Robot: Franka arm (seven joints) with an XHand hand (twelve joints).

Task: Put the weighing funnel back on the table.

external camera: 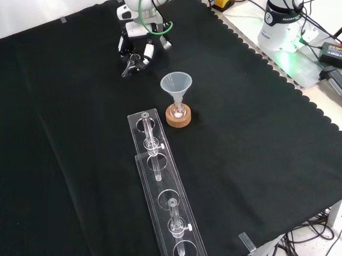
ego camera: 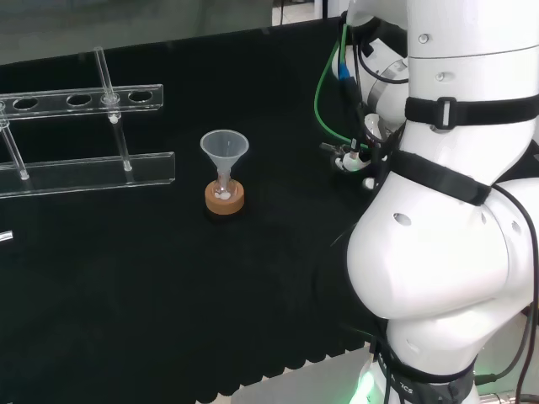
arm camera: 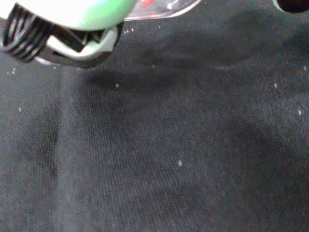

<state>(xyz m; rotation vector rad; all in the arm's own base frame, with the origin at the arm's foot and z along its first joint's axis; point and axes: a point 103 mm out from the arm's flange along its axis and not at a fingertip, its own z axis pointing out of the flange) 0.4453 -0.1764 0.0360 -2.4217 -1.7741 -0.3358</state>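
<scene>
Hovering low over bare cloth (external camera: 77, 165), hand (external camera: 135, 50) up-left of funnel (external camera: 176, 85) in front view; clear edge by palm, likely weighing funnel (arm camera: 164, 8); grip state unreadable.

The cloth (external camera: 262, 158) is plain black, its edge scalloped. Funnel (external camera: 176, 84) and rack (external camera: 168, 207) are clear, and the cork ring (external camera: 179, 117) is tan. The arm (ego camera: 438, 236) is white with black straps (ego camera: 446, 111) and a green cable (ego camera: 324, 84). The hand (external camera: 135, 48) is black and white.

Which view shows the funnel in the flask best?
Head view: the funnel stands unobstructed, side-on, stem in the small flask on the cork ring. Front view shows it too, from steeper above. Wrist view looks at cloth.
</scene>
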